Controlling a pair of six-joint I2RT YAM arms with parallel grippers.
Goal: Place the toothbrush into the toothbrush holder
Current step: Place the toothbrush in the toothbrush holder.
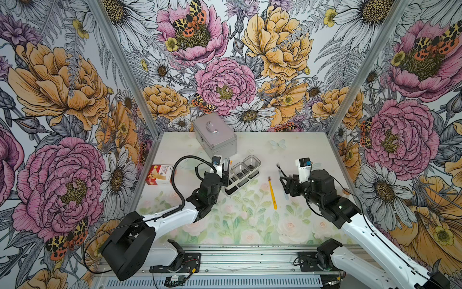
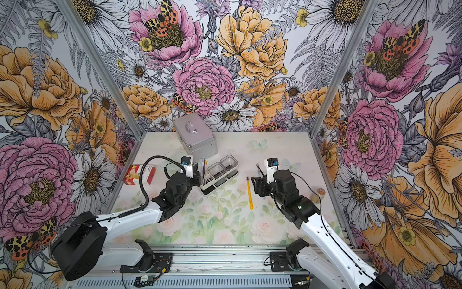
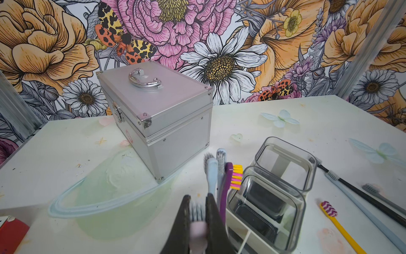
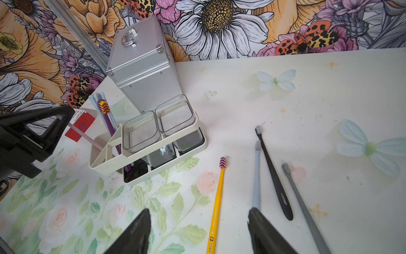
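Note:
My left gripper is shut on the head end of a pink toothbrush, whose handle slants down into the open white compartment of the toothbrush holder. A purple brush and light blue ones stand in that compartment. The two clear cups hold nothing. My right gripper hangs open well above the table to the holder's right. A yellow toothbrush lies on the table below, untouched. Light blue, black and grey brushes lie beside it.
A silver metal case stands right behind the holder near the back wall. A red and white box lies to the left, and a greenish shape is printed on the table by the case. Flowered walls close three sides.

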